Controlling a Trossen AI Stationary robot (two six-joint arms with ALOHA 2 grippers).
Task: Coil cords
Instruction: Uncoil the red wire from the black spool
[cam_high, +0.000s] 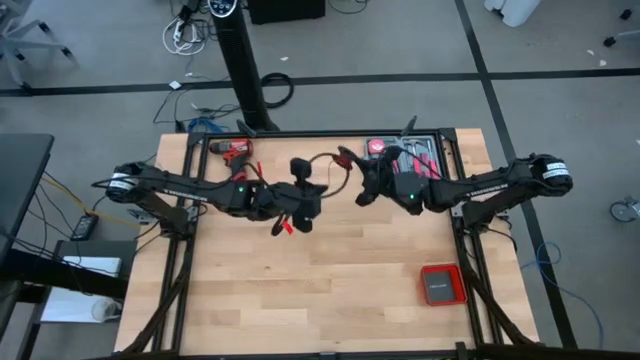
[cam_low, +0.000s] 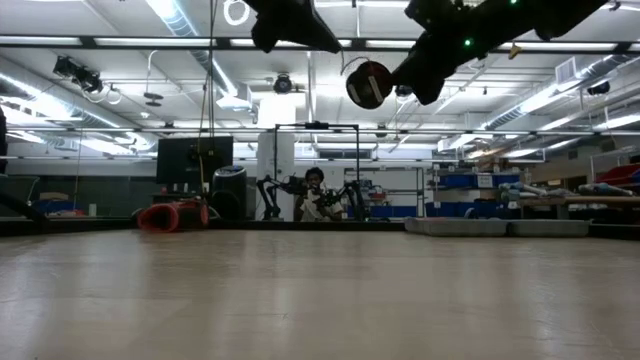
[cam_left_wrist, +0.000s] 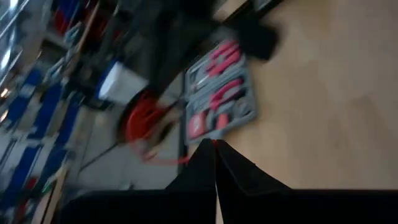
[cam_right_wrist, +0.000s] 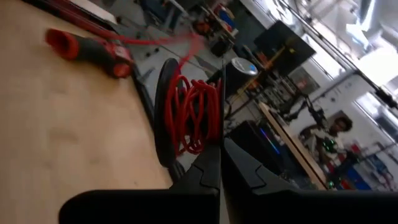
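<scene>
Tabletop (cam_high: 330, 280) bare mid-frame. Cord (cam_high: 325, 160) arced between the arms, upper centre of the high view, lifted clear. Left gripper (cam_high: 303, 205) and right gripper (cam_high: 366, 186) both had jaws clenched, apparently on the cord. Best kept taut, loops even while winding.

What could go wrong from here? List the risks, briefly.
1. The red cord arcs through the air between the shut left gripper and right gripper. If the arms move apart, it could be strained or tugged loose.
2. The reel seems to hang from the right gripper, well above the table. A slip would likely drop it.
3. The slack loop passes near the tool kit and might snag.
</scene>
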